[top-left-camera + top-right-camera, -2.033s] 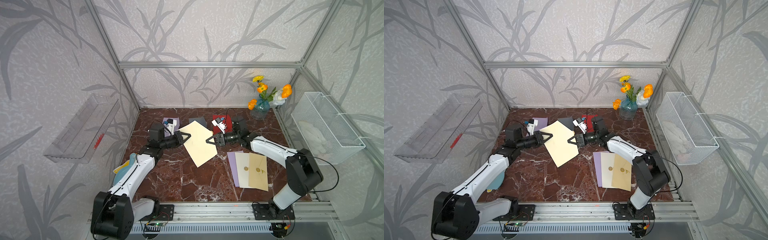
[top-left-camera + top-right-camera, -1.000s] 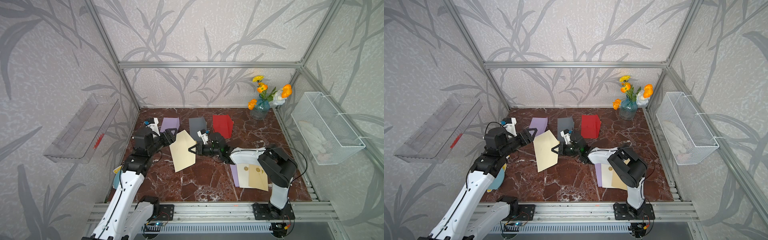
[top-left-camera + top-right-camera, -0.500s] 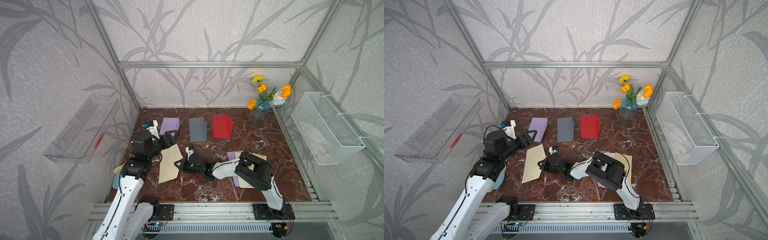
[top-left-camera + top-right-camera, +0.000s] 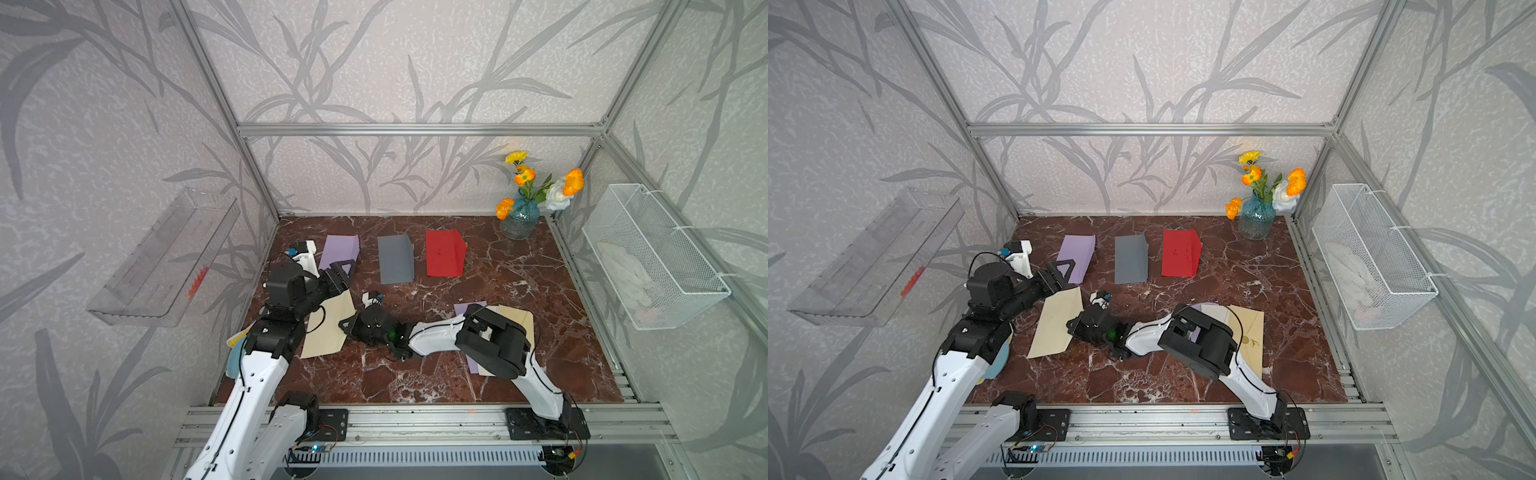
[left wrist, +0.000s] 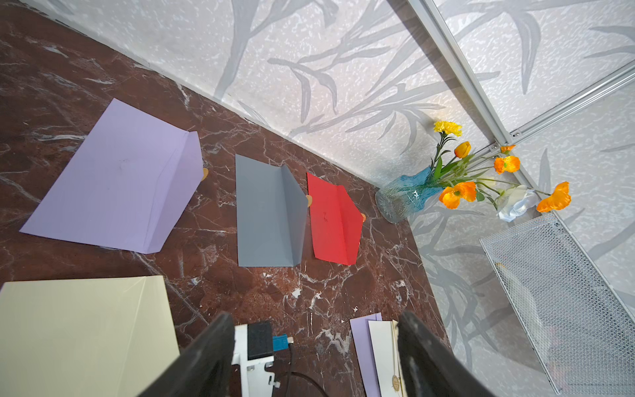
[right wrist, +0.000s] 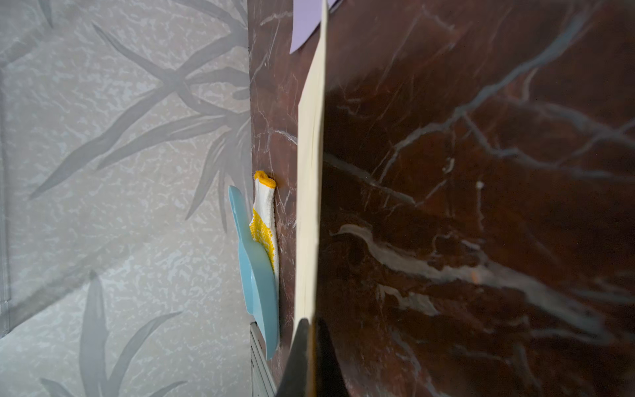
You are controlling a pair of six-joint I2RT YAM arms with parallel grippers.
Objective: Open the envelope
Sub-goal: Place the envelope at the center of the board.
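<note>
In both top views the cream envelope [image 4: 326, 332] is held above the marble table [image 4: 519, 266] by the right gripper, left of centre in the frame. It sits below a row of three envelopes with lifted flaps, the purple envelope [image 4: 338, 251] nearest. The right gripper [image 4: 345, 326] reaches in from the right of the frame to the envelope's right-hand edge. The left gripper [image 4: 341, 271] hangs over its upper end, jaws spread wide and empty.

In a top view the right arm's elbow sits over the stack of sealed envelopes [image 4: 1250, 328].

From the left wrist, the wide-spread fingers [image 5: 213, 343] frame the right arm's camera over the marble. The cream envelope [image 5: 79, 330] is just beside one of them and apart from the purple envelope [image 5: 113, 192]. I cannot tell whether its flap is loose.

From the right wrist, the right gripper [image 6: 309, 330] is pinched tight on the envelope's [image 6: 309, 206] thin edge, seen edge-on.

What worries me is that the pinch may be clamping both layers together, so a pull would move the whole envelope and not part it. A sideways tug could crease or tear the paper. If the left gripper drops carelessly it might catch the purple one instead. That elbow could also sweep the sealed stack.
</note>
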